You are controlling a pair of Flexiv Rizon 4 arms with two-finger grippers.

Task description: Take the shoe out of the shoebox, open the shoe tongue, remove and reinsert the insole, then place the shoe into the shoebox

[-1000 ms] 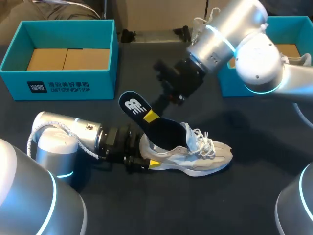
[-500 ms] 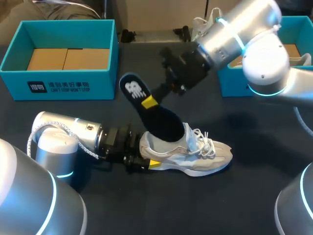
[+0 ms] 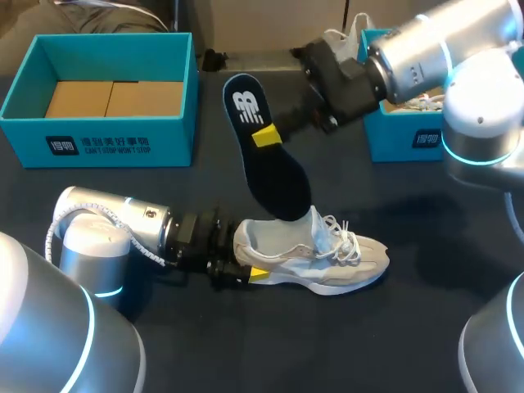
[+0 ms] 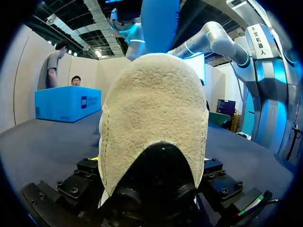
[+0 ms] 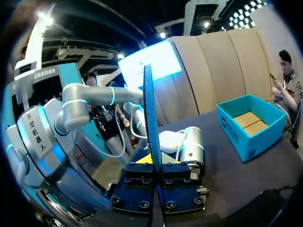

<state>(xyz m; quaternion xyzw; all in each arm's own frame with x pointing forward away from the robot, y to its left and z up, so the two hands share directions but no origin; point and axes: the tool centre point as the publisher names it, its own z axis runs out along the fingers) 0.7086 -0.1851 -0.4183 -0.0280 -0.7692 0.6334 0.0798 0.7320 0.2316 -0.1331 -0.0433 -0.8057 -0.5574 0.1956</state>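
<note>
A light grey sneaker (image 3: 327, 258) with white laces lies on its sole on the dark table. My left gripper (image 3: 237, 268) has its wide-set fingers on both sides of the heel; that heel (image 4: 154, 123) fills the left wrist view. My right gripper (image 3: 268, 135) is shut on a dark blue insole (image 3: 274, 176) with a white logo and holds it steeply above the shoe. The insole's lower end is at the shoe's opening, behind the tongue. The right wrist view has the insole (image 5: 150, 118) edge-on, between the closed fingers of my right gripper (image 5: 155, 163).
An open teal shoebox (image 3: 115, 143) with a cardboard floor stands at the back left. A second teal box (image 3: 405, 139) at the back right is partly hidden by my right arm. Bare table lies in front of the shoe.
My right gripper has risen and moved right, tipping the insole more upright and drawing it further out of the shoe. The left arm and the shoe have stayed put.
</note>
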